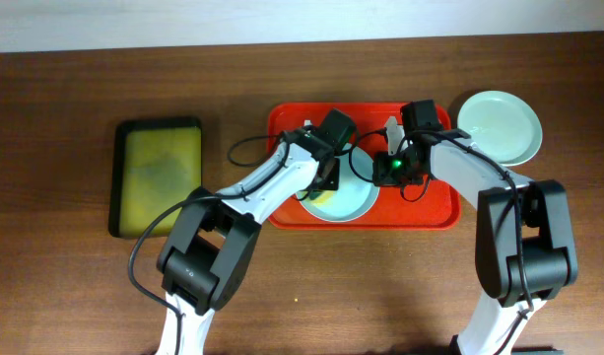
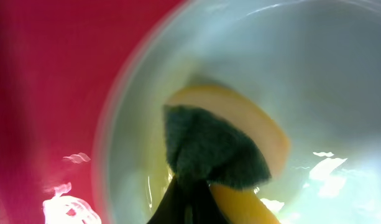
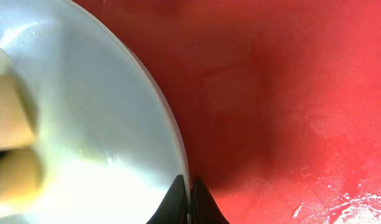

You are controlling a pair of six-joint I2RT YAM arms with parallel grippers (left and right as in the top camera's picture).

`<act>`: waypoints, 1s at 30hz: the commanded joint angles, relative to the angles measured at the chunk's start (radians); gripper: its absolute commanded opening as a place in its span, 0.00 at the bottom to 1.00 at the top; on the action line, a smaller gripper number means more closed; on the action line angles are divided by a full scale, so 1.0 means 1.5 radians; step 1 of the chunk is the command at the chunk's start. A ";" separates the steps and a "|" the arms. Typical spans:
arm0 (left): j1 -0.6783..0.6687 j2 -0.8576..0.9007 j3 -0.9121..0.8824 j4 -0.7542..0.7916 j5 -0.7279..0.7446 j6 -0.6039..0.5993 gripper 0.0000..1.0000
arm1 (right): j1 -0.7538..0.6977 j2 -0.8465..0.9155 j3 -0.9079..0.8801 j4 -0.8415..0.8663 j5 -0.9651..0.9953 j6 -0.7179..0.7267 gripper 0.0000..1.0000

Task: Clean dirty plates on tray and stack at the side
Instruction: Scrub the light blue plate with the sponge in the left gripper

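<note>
A pale blue plate (image 1: pixel 353 200) lies in the red tray (image 1: pixel 439 212). My left gripper (image 1: pixel 326 179) is shut on a yellow sponge with a dark green scouring face (image 2: pixel 215 149) and presses it onto the plate's inside (image 2: pixel 314 74). My right gripper (image 1: pixel 388 170) is shut on the plate's right rim, which runs between its fingers (image 3: pixel 187 199). The plate (image 3: pixel 84 124) and the tray floor (image 3: pixel 289 93) fill the right wrist view. A pale mint green plate (image 1: pixel 499 126) sits on the table to the right of the tray. A white plate is not distinguishable.
A smaller black-rimmed yellow-green tray (image 1: pixel 162 173) lies on the wooden table at the left. The red tray's surface (image 2: pixel 47 93) shows to the left of the plate in the left wrist view. Both arms cross over the tray.
</note>
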 commanded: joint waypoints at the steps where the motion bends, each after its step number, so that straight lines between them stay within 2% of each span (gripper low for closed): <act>1: 0.002 -0.021 0.006 -0.034 -0.153 -0.001 0.00 | 0.004 0.013 0.000 0.003 0.007 0.003 0.04; 2: 0.000 -0.033 0.006 -0.028 -0.109 -0.001 0.00 | 0.004 0.013 0.000 0.003 0.007 0.003 0.04; 4: -0.006 -0.034 0.003 -0.004 0.056 -0.002 0.00 | 0.004 0.013 0.000 0.003 0.007 0.003 0.04; 6: -0.017 -0.032 -0.008 0.026 0.114 -0.012 0.00 | 0.004 0.013 0.000 0.002 0.007 0.003 0.04; 12: -0.075 -0.027 -0.012 0.074 0.115 -0.032 0.00 | 0.004 0.013 0.000 0.000 0.007 0.003 0.04; 15: -0.076 -0.028 -0.012 0.003 0.123 -0.027 0.00 | 0.004 0.013 0.000 -0.002 0.009 0.003 0.04; 16: -0.076 -0.027 -0.012 -0.014 0.123 -0.010 0.00 | 0.004 0.013 0.000 -0.002 0.012 0.003 0.04; 17: -0.076 -0.027 -0.012 -0.039 0.122 0.041 0.00 | 0.004 0.013 0.000 -0.002 0.012 0.003 0.04; 18: -0.074 -0.028 -0.012 -0.043 0.101 0.047 0.00 | 0.004 0.013 0.000 -0.002 0.014 0.003 0.04; 21: -0.060 -0.028 -0.011 -0.027 -0.059 0.046 0.00 | 0.004 0.013 0.000 -0.006 0.014 0.003 0.04; 23: -0.033 -0.028 -0.011 0.021 -0.168 0.046 0.00 | 0.004 0.013 0.000 -0.003 0.014 0.003 0.04; 24: -0.023 -0.028 -0.011 0.042 -0.179 0.046 0.00 | 0.004 0.013 0.000 -0.003 0.014 0.003 0.04; 26: -0.002 -0.028 -0.011 0.101 -0.164 0.044 0.00 | 0.004 0.013 0.000 -0.003 0.015 0.003 0.04; 30: 0.007 -0.027 -0.011 0.180 -0.016 0.044 0.00 | 0.004 0.013 0.000 -0.003 0.024 0.003 0.04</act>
